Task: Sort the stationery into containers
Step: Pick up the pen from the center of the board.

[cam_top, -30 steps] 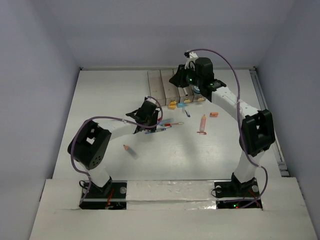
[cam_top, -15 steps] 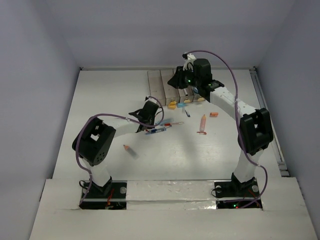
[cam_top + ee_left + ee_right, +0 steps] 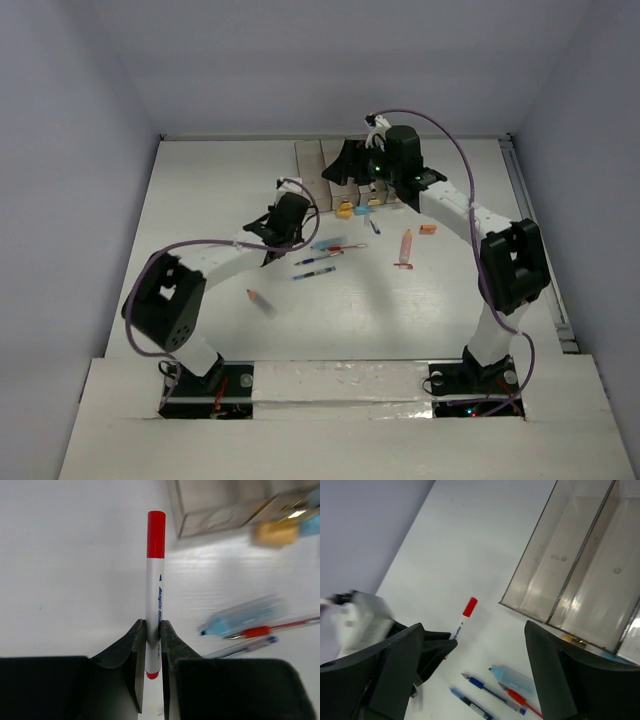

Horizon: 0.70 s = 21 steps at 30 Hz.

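Nearest the arm bases, a stubby orange stick (image 3: pixel 258 298) lay alone on the table (image 3: pixel 200 200), well apart from the other stationery and not yet sorted. Beyond it the left gripper (image 3: pixel 153 630) was clenched on a red-capped marker (image 3: pixel 154 590). Its jaws pinched the white barrel close to the tail end, so most of the length stuck out ahead, cap foremost, aimed roughly toward the containers (image 3: pixel 581 547). A hold that far back probably suited laying the marker lengthwise into one narrow bin, though it left the long front end free to tip. The marker was clear of the table. Just beside it, toward the right arm's side, a pale blue highlighter (image 3: pixel 242 617), a red pen (image 3: pixel 270 629) and a blue pen (image 3: pixel 490 690) lay close together, loose on the surface and apparently waiting their turn. Farther right were a second orange stick (image 3: pixel 405 245) and a small orange piece (image 3: pixel 428 229). A yellow-orange eraser (image 3: pixel 272 530) sat just in front of the containers' near end. Farthest back, the right gripper (image 3: pixel 474 626) hung over that near end with its jaws released wide and nothing between them. The two compartments in its view looked bare, so most of the sorting seemed to remain.
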Each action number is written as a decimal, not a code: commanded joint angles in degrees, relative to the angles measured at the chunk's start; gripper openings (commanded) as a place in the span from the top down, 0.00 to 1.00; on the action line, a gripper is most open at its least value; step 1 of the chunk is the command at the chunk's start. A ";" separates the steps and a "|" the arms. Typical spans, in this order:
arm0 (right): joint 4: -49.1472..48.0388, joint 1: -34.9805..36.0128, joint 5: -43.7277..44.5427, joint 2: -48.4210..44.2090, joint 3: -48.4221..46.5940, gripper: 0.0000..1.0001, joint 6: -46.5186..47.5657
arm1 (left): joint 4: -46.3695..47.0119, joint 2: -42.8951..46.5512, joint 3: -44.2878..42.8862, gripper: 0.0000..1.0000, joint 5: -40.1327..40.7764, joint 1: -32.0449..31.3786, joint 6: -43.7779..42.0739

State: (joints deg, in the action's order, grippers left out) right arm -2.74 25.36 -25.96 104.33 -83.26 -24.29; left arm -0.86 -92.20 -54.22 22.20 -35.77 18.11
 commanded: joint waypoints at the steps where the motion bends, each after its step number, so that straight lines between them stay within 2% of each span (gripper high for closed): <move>1: -7.09 2.23 -0.67 -4.84 2.40 0.11 -5.75 | 6.99 9.66 1.47 1.00 -1.44 0.35 1.93; 7: -9.82 5.57 -2.78 -5.37 4.17 0.09 -8.58 | 21.40 21.44 11.49 1.00 -15.85 0.35 5.62; 12: -10.70 8.47 -4.98 -5.28 3.98 0.13 -8.93 | 23.71 24.79 12.64 1.00 -21.31 0.35 6.15; 17: -9.65 9.00 -4.54 -4.84 3.64 0.22 -10.16 | 25.56 27.51 13.34 1.00 -24.04 0.35 6.59; 20: -9.04 9.00 -4.37 -4.75 3.90 0.44 -10.77 | 25.74 28.39 13.52 1.00 -24.39 0.35 6.68; 21: -8.69 9.52 -4.11 -4.67 3.81 0.44 -10.86 | 25.82 28.57 13.52 1.00 -24.22 0.35 6.76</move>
State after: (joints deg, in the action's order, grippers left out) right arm -9.45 34.26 -29.85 101.30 -78.91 -34.33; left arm 20.58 -65.95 -40.86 -0.08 -35.53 24.12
